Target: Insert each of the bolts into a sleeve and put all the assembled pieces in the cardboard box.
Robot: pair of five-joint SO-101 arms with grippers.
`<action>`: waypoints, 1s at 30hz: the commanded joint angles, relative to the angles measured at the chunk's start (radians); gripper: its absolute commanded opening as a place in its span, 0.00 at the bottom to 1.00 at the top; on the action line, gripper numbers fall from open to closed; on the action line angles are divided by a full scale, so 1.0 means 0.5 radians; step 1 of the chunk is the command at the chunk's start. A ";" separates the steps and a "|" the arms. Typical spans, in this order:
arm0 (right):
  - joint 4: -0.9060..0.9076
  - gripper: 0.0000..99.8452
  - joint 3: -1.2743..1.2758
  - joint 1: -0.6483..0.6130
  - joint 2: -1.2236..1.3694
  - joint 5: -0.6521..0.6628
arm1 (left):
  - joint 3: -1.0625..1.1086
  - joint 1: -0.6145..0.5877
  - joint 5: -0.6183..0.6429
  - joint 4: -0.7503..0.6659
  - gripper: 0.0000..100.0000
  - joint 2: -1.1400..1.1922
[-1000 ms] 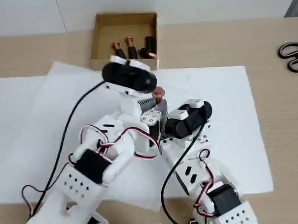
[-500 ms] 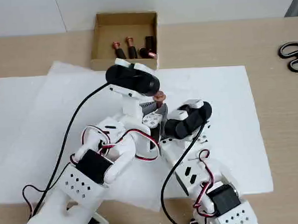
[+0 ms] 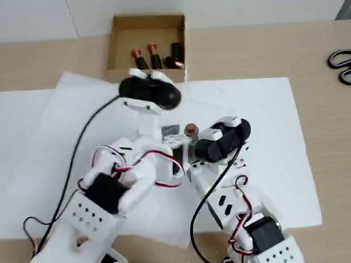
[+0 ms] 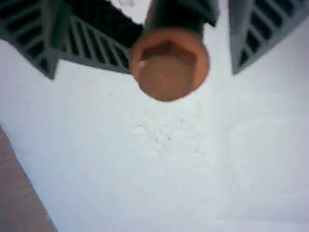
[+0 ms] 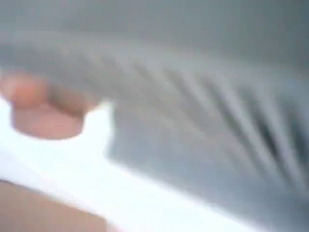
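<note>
Bolt is mid-counter over the white sheet, copper head up, in between the two arms. In the left wrist view the head faces the camera with a dark sleeve right behind it. It looks seated in the sleeve, but the joint is hidden, so that's my read.

Left fingers sit either side of the piece, spread, with sheet showing in the gap on one side. They're not clamping it; I'd say they've let go and are backing off to the left.

Right arm presses in from the near right, probably holding the sleeve. Can't tell whether its grip is closed.

Box is far, at the sheet's edge, with four pieces inside, so it's a short carry. Scissors are far right, well apart.
</note>
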 commanded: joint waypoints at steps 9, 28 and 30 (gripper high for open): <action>-0.044 0.01 -0.071 -0.005 -0.020 -0.015 | -0.520 -0.485 0.009 0.451 0.24 -0.049; 0.038 0.00 -1.995 0.265 1.993 -0.003 | -0.585 -1.206 -0.460 0.988 0.24 -0.049; -0.127 0.00 -2.228 0.265 2.318 -0.003 | -0.582 -1.206 -0.460 0.991 0.24 -0.049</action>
